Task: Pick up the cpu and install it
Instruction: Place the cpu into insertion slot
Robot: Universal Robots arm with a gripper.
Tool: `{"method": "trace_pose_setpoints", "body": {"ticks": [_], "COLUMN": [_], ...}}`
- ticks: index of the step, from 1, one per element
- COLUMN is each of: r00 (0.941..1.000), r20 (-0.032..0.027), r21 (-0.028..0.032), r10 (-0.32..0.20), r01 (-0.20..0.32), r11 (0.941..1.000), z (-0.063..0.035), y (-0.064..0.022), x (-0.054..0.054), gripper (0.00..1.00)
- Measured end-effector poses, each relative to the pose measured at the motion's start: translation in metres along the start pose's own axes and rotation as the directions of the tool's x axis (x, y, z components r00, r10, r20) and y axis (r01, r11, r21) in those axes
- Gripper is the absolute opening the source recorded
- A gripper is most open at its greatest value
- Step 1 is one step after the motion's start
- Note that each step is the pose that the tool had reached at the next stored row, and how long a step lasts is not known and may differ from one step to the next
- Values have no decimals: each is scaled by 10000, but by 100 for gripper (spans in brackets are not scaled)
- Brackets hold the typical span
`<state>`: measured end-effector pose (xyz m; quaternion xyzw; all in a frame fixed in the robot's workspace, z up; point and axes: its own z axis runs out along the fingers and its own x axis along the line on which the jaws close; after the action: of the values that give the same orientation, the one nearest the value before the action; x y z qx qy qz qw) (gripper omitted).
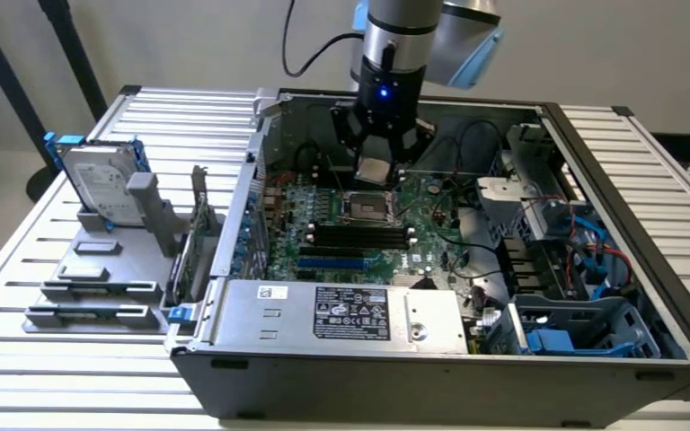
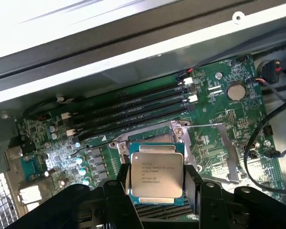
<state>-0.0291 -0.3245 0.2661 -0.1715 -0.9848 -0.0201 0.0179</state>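
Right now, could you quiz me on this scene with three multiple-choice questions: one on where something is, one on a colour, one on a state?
1. Where is the chip?
A. On the floor
B. Above the circuit board inside the computer case
C. In a person's hand

2. What colour is the circuit board?
A. Green
B. Red
C. White

3. How is the gripper?
A. Open and empty
B. Shut on a cable
C. Shut on the chip

Answers:
1 B, the chip hangs over the board within the case walls.
2 A, its surface is green throughout.
3 C, the black fingers press the chip's two sides.
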Motion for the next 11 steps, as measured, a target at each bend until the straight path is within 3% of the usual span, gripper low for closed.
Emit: {"method": "trace_pose_setpoints", "body": {"ticks": [5,11], "r00": [9958,9801], "r20": [29,58], "r21": [-39,-91], "r10": [912,1984], "r01": [-912,-1984], "r11": [9958,9801], "z": [45,103], "y": [-2,-3], "x": [-2,-4], "gripper": [55,55]}}
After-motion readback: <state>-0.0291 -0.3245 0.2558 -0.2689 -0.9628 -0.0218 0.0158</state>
